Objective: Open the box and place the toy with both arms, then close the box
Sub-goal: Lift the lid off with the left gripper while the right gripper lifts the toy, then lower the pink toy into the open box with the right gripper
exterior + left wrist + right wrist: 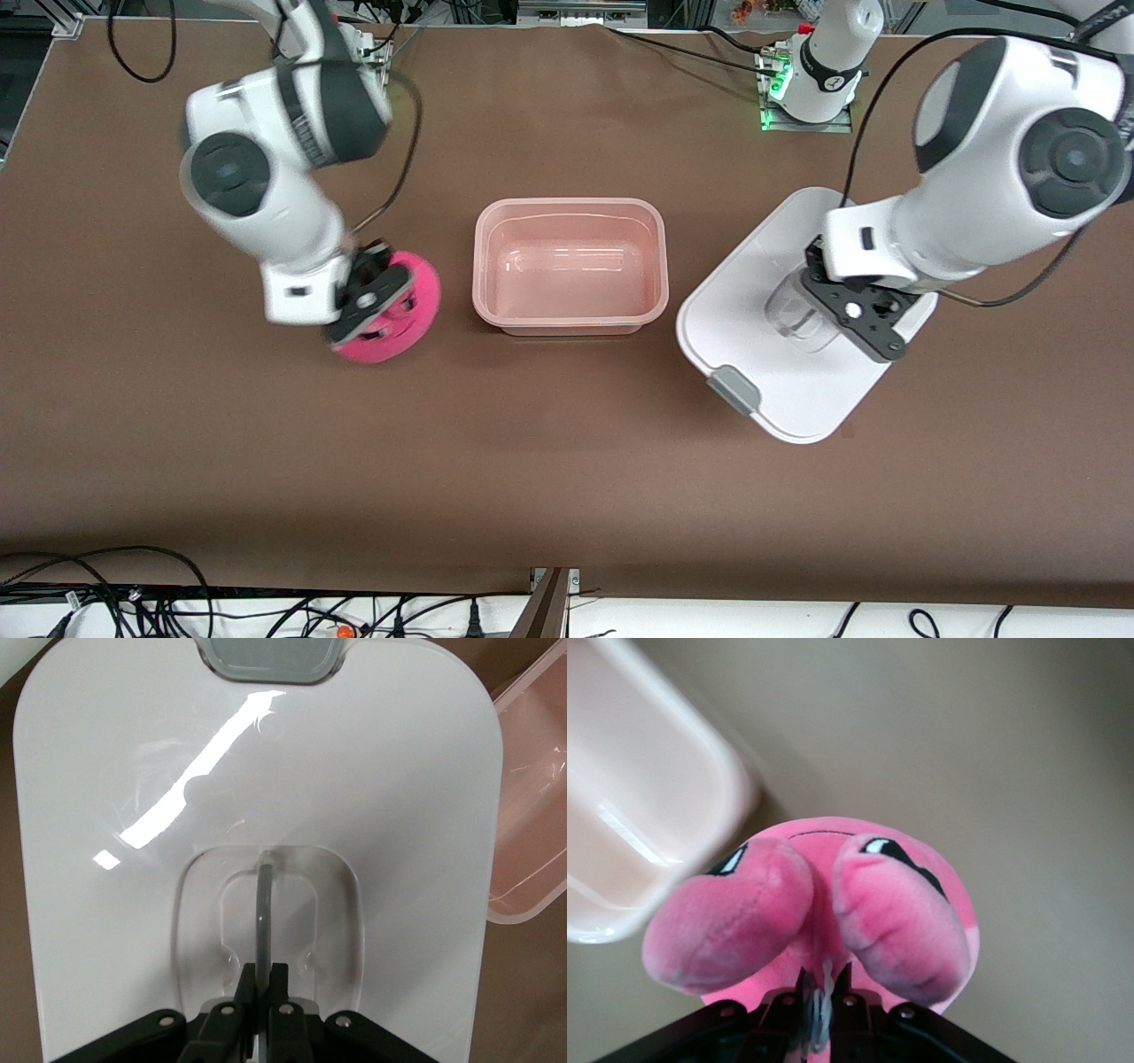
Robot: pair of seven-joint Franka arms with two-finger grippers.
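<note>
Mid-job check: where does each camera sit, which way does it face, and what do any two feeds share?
Front: high, facing the robots; sees both arms, open box, lid, toy.
Left wrist: on the left arm, looking down at the lid; left gripper shut on its handle.
Right wrist: on the right arm; right gripper shut on the toy.
Shared: the box rim shows in both wrist views.
</note>
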